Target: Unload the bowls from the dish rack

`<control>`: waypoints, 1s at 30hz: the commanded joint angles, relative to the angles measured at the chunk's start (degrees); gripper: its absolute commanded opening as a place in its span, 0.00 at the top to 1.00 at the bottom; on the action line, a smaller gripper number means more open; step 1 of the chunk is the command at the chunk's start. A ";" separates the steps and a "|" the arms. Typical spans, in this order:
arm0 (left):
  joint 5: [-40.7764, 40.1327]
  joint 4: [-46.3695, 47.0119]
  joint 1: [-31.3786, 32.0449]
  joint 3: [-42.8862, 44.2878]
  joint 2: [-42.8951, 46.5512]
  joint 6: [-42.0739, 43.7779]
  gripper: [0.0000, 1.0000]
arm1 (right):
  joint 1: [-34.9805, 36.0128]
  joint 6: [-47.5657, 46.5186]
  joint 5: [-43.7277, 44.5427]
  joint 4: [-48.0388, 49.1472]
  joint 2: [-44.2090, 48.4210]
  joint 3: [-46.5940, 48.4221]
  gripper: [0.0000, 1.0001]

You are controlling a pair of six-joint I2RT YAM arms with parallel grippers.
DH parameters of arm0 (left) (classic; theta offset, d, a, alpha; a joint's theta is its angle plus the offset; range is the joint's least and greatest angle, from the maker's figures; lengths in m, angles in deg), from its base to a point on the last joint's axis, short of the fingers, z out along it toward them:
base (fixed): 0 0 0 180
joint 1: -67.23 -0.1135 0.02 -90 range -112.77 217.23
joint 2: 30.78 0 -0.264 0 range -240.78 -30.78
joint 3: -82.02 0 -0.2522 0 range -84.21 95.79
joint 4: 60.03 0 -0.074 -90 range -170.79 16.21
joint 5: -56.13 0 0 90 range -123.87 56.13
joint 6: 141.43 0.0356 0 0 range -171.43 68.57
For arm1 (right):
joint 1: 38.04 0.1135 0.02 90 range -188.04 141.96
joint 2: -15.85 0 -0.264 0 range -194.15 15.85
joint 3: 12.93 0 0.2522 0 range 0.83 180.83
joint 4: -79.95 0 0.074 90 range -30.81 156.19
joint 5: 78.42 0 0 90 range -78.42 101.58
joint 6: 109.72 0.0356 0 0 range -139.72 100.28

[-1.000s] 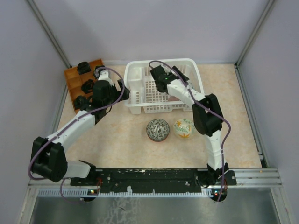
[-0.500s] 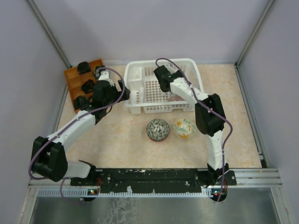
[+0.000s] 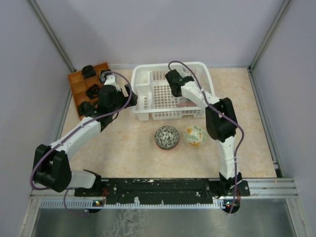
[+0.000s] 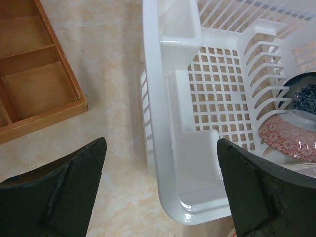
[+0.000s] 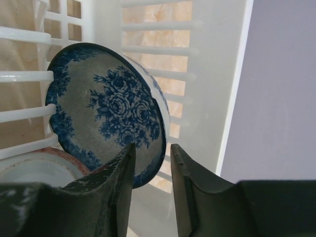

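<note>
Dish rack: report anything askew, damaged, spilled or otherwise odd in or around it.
Nothing stands out. The white plastic slotted dish rack sits flat and looks intact. A blue floral ceramic bowl and an orange-red patterned ceramic bowl stand on edge in its dividers, as expected. Two more bowls sit upright on the table; no spills show.

A white slotted dish rack (image 3: 170, 91) stands at the table's far side. Inside, a blue floral bowl (image 5: 111, 111) stands on edge among the dividers, with an orange-red patterned bowl (image 4: 291, 138) just beside it. A dark patterned bowl (image 3: 167, 137) and a pale green bowl (image 3: 193, 135) sit on the table near the rack.
</note>
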 commanded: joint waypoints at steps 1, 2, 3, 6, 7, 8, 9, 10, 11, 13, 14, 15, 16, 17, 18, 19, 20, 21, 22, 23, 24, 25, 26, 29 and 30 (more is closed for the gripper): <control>0.52 1.80 0.21 0.83 -0.53 -0.06 0.02 | -0.40 2.30 0.68 0.29 -1.63 3.04 0.67; 0.54 1.82 0.22 0.75 -0.51 -0.11 0.01 | -0.40 2.41 0.77 0.41 -1.85 3.07 0.70; 0.54 1.79 0.23 0.73 -0.52 -0.09 0.01 | -0.47 2.57 0.96 0.46 -2.17 3.20 0.75; 0.43 1.82 0.25 0.73 -0.61 -0.09 0.02 | -0.49 3.02 1.21 0.25 -2.62 3.49 0.86; 0.49 1.80 0.22 0.73 -0.64 -0.03 0.01 | -0.57 3.07 1.18 0.14 -2.63 3.54 0.87; 0.45 1.87 0.18 0.75 -0.60 0.00 0.02 | -0.58 3.20 1.29 0.11 -2.74 3.60 0.89; 0.45 1.88 0.23 0.74 -0.60 0.00 0.02 | -0.58 3.31 1.67 0.18 -2.73 3.60 0.92; 0.45 1.87 0.26 0.73 -0.66 0.00 0.01 | -0.58 3.37 2.20 0.27 -2.68 3.58 0.94; 0.45 1.86 0.25 0.81 -0.70 -0.01 0.01 | -0.62 3.35 2.75 0.33 -2.77 3.63 0.98; 0.46 1.91 0.19 0.78 -0.73 -0.05 0.02 | -0.63 3.34 4.27 0.45 -2.68 3.58 1.00; 0.38 1.89 0.20 0.75 -0.69 -0.06 0.01 | -0.62 3.22 5.03 0.46 -2.74 3.62 1.00; 0.31 1.86 0.23 0.73 -0.75 -0.01 0.01 | -0.63 3.25 6.13 0.57 -2.62 3.81 1.00; 0.30 1.89 0.18 0.77 -0.77 0.03 0.01 | -0.59 3.07 7.23 0.74 -2.54 3.98 1.00; 0.29 1.86 0.21 0.80 -0.80 0.14 0.01 | -0.56 2.75 7.93 1.02 -2.23 4.20 1.00; 0.28 1.90 0.24 0.82 -0.85 0.09 0.01 | -0.58 2.36 8.73 1.57 -1.88 4.38 1.00; 0.30 1.96 0.19 0.83 -0.90 0.06 0.01 | -0.58 1.74 9.26 2.40 -1.40 4.40 1.00; 0.32 1.99 0.22 0.87 -0.99 0.03 0.01 | -0.58 0.69 9.95 3.45 -0.75 4.45 1.00; 0.37 1.96 0.25 0.90 -1.03 0.00 0.01 | -0.58 -0.15 10.96 4.59 -0.12 4.45 1.00; 0.36 1.98 0.22 1.00 -1.10 -0.05 0.01 | -0.50 -1.13 11.62 5.71 0.82 4.45 1.00; 0.39 1.89 0.26 0.99 -1.10 -0.03 0.01 | -0.49 -1.95 11.83 6.96 1.61 4.38 1.00; 0.44 1.97 0.25 0.99 -1.03 -0.08 0.01 | -0.48 -2.86 12.07 8.21 2.34 4.25 1.00; 0.45 1.92 0.21 1.06 -1.03 -0.08 0.01 | -0.41 -3.68 12.30 9.45 3.00 4.04 1.00; 0.45 1.89 0.22 1.09 -1.04 -0.04 0.02 | -0.41 -4.35 12.33 10.66 3.58 3.90 1.00; 0.31 1.94 0.25 1.09 -1.04 0.00 0.01 | -0.41 -4.87 12.28 12.79 5.32 3.97 1.00; 0.28 1.91 0.25 1.09 -1.08 -0.01 0.01 | -0.41 -4.75 12.28 13.11 5.82 4.15 1.00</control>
